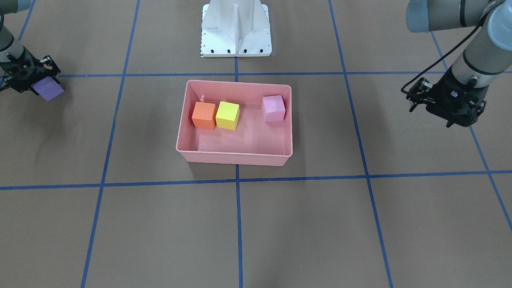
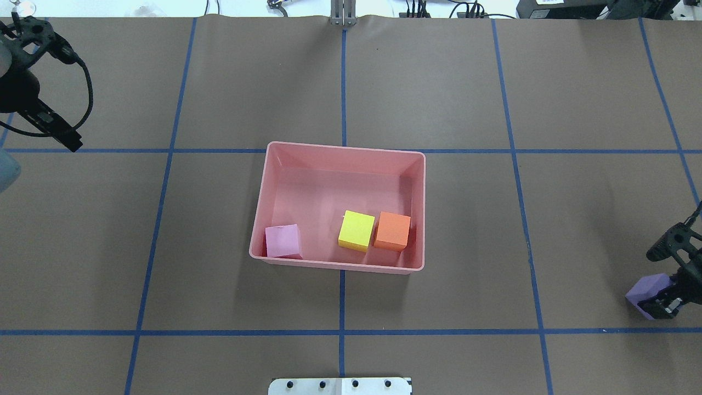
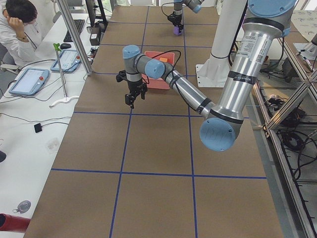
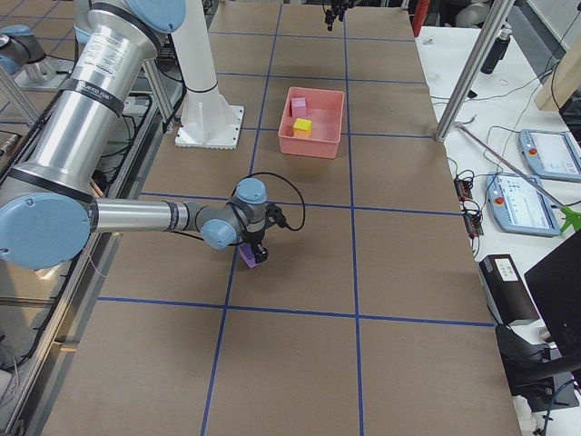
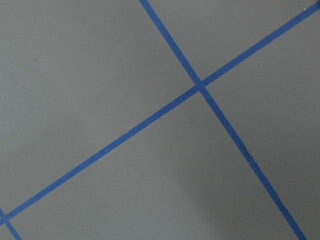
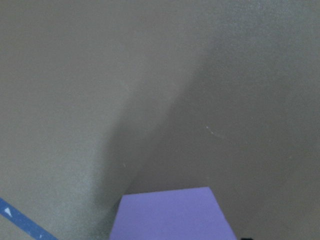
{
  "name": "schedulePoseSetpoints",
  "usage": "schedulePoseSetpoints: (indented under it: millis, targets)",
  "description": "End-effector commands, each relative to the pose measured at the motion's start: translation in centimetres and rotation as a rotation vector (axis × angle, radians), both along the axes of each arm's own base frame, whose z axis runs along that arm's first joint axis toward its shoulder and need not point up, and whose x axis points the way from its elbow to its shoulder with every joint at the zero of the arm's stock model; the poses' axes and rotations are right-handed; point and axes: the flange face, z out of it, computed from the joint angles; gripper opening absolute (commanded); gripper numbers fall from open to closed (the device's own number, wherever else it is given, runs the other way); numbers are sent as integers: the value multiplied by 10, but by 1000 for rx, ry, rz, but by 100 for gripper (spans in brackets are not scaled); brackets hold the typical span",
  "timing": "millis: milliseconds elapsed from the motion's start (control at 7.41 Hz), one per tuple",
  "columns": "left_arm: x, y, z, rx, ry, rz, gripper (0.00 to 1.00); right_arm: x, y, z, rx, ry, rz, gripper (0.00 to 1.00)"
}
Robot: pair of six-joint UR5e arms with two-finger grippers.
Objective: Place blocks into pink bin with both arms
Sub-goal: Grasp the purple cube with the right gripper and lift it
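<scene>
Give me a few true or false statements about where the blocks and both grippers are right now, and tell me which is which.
1. Three blocks lie inside the pink bin. True.
2. The purple block is in the bin. False: it sits in the right gripper, far out to the side of the bin.
3. The orange block and the yellow block sit side by side. True.
4. The left gripper holds a block. False: it holds nothing.
5. The pink-lilac block is stacked on the yellow one. False: it rests on the bin floor, apart from the other two.
</scene>
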Motion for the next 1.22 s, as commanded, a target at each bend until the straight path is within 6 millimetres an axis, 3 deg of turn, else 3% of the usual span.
schedulePoseSetpoints:
  millis: [0, 135, 270, 405, 540, 810, 1080]
  targets:
    - [1, 0, 0, -34, 5, -35, 100, -13, -12, -35, 11, -75, -6, 0]
    - [1, 0, 1, -64, 4, -70, 100, -15, -29, -51, -29, -121, 39, 0]
    - [-1, 1, 2, -107, 7, -130, 100, -22, -64, -82, -98, -163, 111, 0]
    - [-24, -3, 15, -123, 0, -176, 100, -25, -104, -120, -127, -192, 154, 0]
    - [-56, -5, 30, -139, -7, -228, 100, -34, -134, -167, -153, -185, 187, 0]
    - [-119, -2, 67, -175, -18, -334, 100, -60, -179, -285, -224, -161, 253, 0]
    - [-185, -10, 122, -119, -14, -376, 100, -85, -201, -383, -306, -152, 335, 0]
